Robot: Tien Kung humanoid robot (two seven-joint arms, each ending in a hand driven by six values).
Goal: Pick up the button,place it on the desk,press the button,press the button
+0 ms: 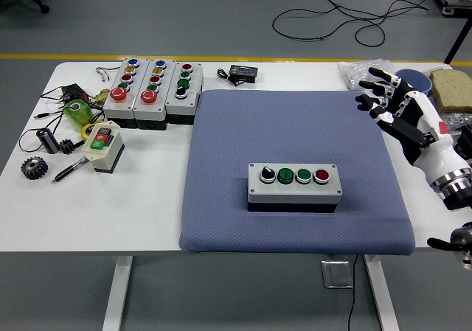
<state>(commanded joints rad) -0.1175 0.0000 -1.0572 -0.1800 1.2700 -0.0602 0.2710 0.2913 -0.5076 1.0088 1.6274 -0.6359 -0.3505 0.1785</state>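
The button box (294, 187) is lying flat on the blue mat (295, 170), in the mat's lower middle, with its long axis running left to right, parallel to the near edge of the worktop (88, 220). Its top face is pointing upward and is showing four controls in a row: a black selector knob (267, 174) at the left, two green buttons (294, 175) in the middle and a red button (321, 175) at the right. Nothing is touching the box.

The right hand (394, 110) is hovering over the mat's far right corner, well apart from the box, with its fingers (374, 89) spread apart and holding nothing. The white forearm is running in from the right edge.

Behind the hand, a stack of blue cups (413, 80) is standing, largely hidden, so its contents cannot be told. Crumpled clear plastic (359, 71) is lying just beside it, and a slice of bread (451, 89) is sitting further right.

Three grey control boxes (153, 89) are standing side by side at the far left of the worktop, beside a smaller cream switch box (102, 145), a gear (33, 168), a pen (70, 169) and loose wires (51, 96). A small black device (243, 72) is lying beyond the mat's far edge.

Open mat is lying on all sides of the button box, with the widest stretch behind it; bare worktop is showing to the left front.
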